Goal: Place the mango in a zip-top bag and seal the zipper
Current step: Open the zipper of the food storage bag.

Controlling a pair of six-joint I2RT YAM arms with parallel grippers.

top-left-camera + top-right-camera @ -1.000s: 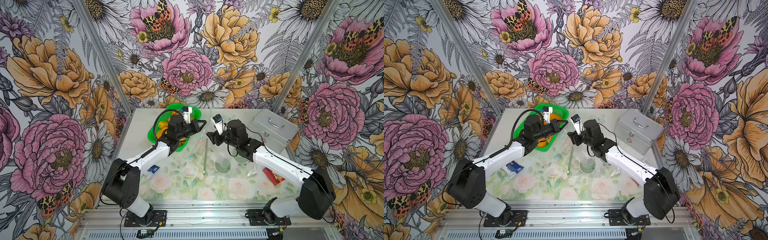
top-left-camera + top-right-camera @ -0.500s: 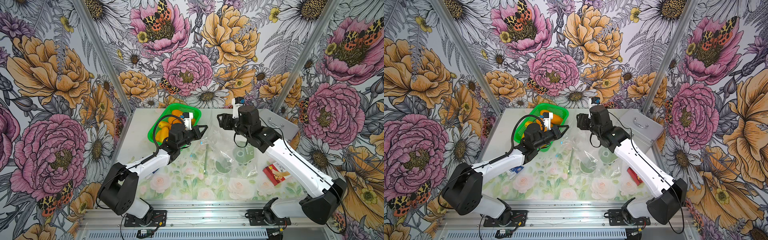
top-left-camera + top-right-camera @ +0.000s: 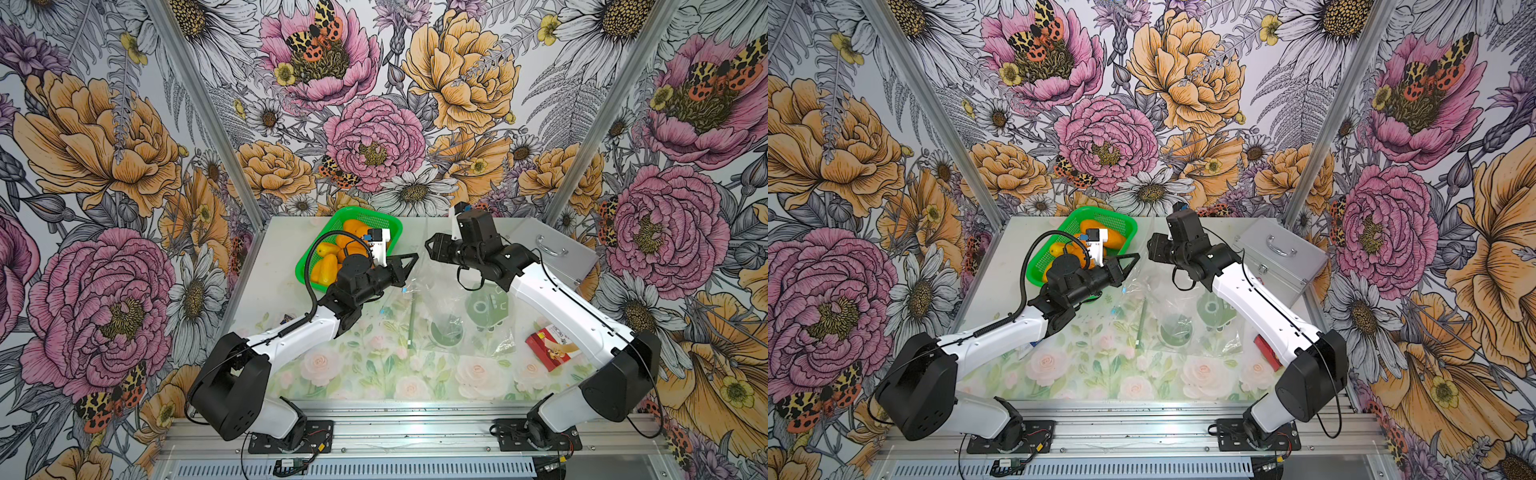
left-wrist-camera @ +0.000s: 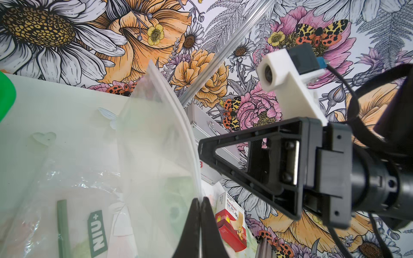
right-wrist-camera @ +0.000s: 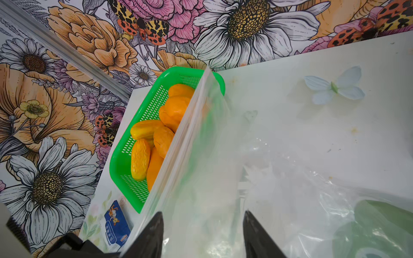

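- Loud floral wallpaper (image 3: 374,137) all round, and the bench (image 3: 282,266) had a pale rose print of its own, so the clear plastic was kinda hard to read.
- Left hand (image 4: 201,202) was pinched tight on the zipper rim of the zip-top bag (image 4: 156,138), holding that edge up off the bench.
- Right hand (image 5: 202,225) had its jaws partway apart with bag film between them. I couldn't see it clamped on anything, so I'd call it not gripping.
- The mangoes (image 5: 169,111) were all in the green basket (image 5: 117,163) at the far left of the bench, just beside the raised bag. None in the bag as far as I could tell.
- My read: this was the open-the-bag step, not loading or sealing.
- Next move, I reckon, called for the right hand to catch only the free lip of the zipper, not both layers, then pull away from the left hand to spread the mouth. After that one hand would have to let go to fetch a mango.
- Silver case (image 3: 552,266) and red bandage box (image 3: 550,347) sat over on the right, well apart from the basket.
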